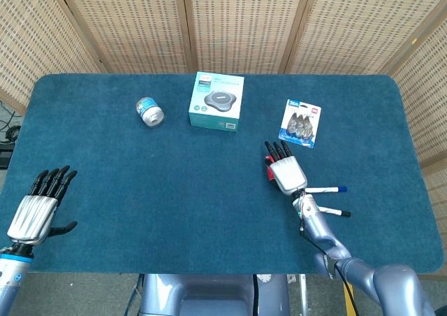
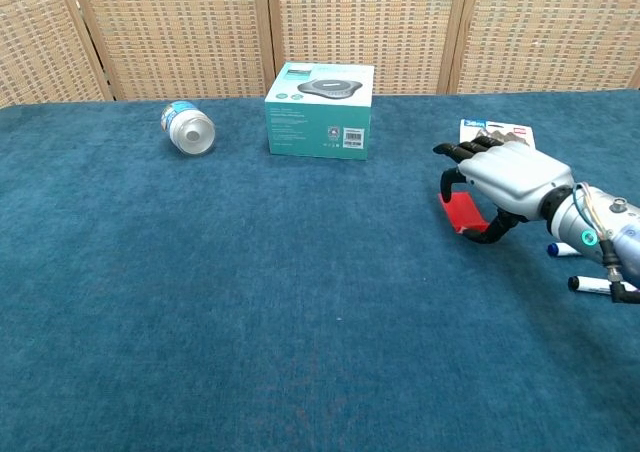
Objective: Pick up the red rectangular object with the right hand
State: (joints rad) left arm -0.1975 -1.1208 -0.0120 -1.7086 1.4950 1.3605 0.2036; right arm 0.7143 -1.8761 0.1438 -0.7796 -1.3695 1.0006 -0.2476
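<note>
Chest view: right hand point(image 2: 508, 178) arched over red rectangular object point(image 2: 461, 213), index finger bent over its far edge, other fingers stretched out, thumb beneath. Grip looked shallow; possible slip back onto desk point(image 2: 250, 302) if lifted early.

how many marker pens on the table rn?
2. Both lie beside the right hand, near the right arm's wrist: a blue-capped marker and below it a black-capped marker. More could be hidden under the arm.
</note>
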